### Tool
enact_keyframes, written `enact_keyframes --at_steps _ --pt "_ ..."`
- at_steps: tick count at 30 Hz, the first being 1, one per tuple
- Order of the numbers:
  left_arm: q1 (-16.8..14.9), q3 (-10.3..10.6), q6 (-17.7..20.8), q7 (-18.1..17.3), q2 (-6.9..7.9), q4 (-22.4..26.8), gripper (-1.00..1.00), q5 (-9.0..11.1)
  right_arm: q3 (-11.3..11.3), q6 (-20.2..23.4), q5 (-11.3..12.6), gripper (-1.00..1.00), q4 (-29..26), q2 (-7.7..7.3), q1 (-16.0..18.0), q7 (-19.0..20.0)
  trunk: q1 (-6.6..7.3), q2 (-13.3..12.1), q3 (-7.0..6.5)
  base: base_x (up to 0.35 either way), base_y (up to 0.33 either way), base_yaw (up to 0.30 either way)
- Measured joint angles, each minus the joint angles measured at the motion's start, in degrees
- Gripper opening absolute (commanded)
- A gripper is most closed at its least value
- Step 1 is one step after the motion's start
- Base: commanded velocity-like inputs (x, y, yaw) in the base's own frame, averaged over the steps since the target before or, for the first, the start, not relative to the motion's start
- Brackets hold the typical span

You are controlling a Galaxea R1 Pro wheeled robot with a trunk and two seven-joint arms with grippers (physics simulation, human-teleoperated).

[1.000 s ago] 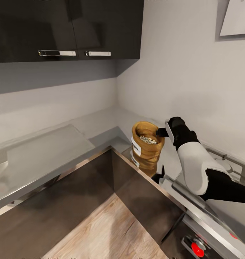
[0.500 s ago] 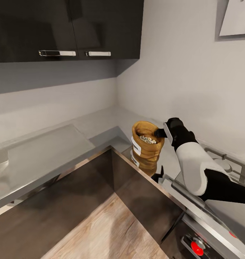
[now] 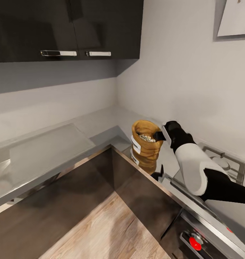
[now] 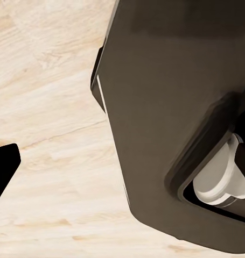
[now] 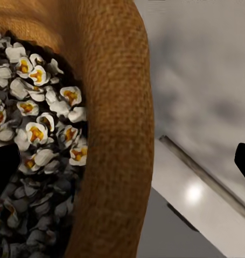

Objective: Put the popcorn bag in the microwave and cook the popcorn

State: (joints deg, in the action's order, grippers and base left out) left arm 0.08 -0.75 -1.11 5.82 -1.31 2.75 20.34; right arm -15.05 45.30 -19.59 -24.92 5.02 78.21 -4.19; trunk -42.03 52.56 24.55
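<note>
The popcorn bag (image 3: pixel 146 144), a tan sack with a rolled rim and a white label, stands on the grey countertop (image 3: pixel 47 151) near the corner, mirrored in the steel. Pale popcorn (image 3: pixel 147 137) fills it. My right gripper (image 3: pixel 159 136) is at the bag's right rim. In the right wrist view my right gripper (image 5: pixel 122 166) is open and straddles the rim (image 5: pixel 117 107), with one finger over the popcorn (image 5: pixel 41 123) and one outside. My left gripper (image 4: pixel 125 158) hangs open over the wood floor, one fingertip (image 4: pixel 4 166) at the picture's edge. The microwave is out of view.
Dark wall cabinets (image 3: pixel 65 28) hang above the L-shaped worktop. A steel gas hob (image 3: pixel 223 162) lies right of the bag, and an oven front with a red knob (image 3: pixel 194 244) sits below it. A white hood (image 3: pixel 235 18) is at the upper right. Wood floor (image 3: pixel 101 230) lies in front.
The whole view has shifted a little, showing more of the hob. My right gripper has edged slightly closer onto the bag's rim. The bag has stayed where it was.
</note>
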Motion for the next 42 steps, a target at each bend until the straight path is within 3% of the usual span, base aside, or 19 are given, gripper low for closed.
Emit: enact_keyframes --at_steps 12,19,20,24,34,42 --pt "0.01 0.00 -0.01 0.00 0.01 -0.01 1.00 0.00 0.07 -1.09 0.08 1.00 0.94 -0.03 0.04 -0.09 0.01 0.02 -0.02 0.000 0.000 0.000" --pt "0.01 0.00 -0.01 0.00 0.01 0.00 1.00 0.00 0.05 -4.01 0.04 1.00 1.92 -0.31 0.06 -0.08 0.01 0.01 -0.02 0.000 0.000 0.000" --pt "0.01 0.00 -0.01 0.00 0.01 0.00 1.00 0.00 0.05 -4.05 0.01 -1.00 1.96 -0.32 0.07 -0.06 0.01 0.01 -0.02 0.000 0.000 0.000" --pt "0.00 0.00 -0.01 0.00 0.01 -0.01 1.00 0.00 -0.01 -4.24 0.98 -1.00 2.07 -0.33 0.04 0.03 0.01 0.01 -0.02 0.000 0.000 0.000" --pt "0.00 0.00 -0.01 0.00 0.01 -0.01 1.00 0.00 -0.06 -4.10 0.28 -1.00 2.15 -0.35 0.04 -0.08 0.01 0.01 -0.02 0.000 0.000 0.000" --pt "0.01 0.00 -0.01 0.00 0.01 0.00 1.00 0.00 -0.15 -0.66 -0.82 -1.00 0.85 -0.41 0.08 -0.34 0.01 0.01 -0.01 0.000 0.000 0.000"
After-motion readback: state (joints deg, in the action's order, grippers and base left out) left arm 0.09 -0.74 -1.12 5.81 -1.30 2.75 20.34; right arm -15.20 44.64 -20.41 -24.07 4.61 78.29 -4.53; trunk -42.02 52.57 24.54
